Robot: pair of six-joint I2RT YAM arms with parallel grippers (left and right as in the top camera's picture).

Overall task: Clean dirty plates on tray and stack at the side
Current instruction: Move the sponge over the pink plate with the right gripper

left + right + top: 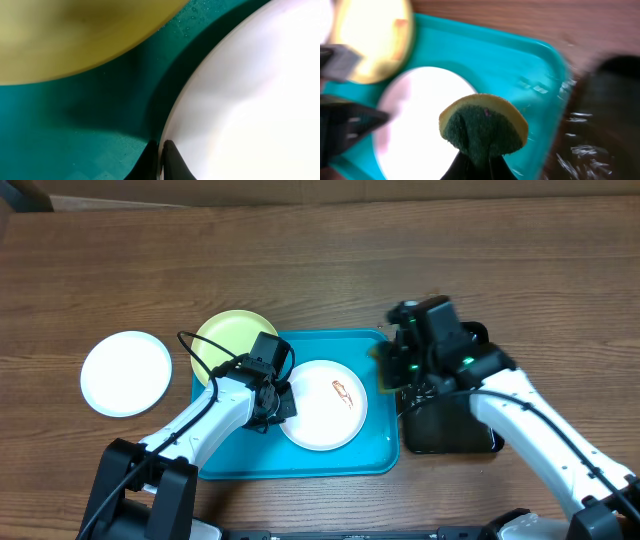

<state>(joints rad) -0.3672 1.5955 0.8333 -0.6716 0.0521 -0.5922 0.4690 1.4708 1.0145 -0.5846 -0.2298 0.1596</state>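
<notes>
Bench [320, 270]: broad brown wood-grain laminate top, which filled nearly the whole overhead view. Beyond its far edge: narrow pale grey strip [350, 186], floor or wall, undetermined. Lighting: even, with soft shadows.

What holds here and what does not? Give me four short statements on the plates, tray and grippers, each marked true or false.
1. The smeared white plate lies on the tray and has a reddish mark. True.
2. The right gripper is empty. False: it is shut on a yellow-and-green sponge.
3. All three plates lie on the tray. False: the other white plate sits on the table, left of the tray.
4. The left gripper is shut on the smeared white plate's rim. True.
</notes>
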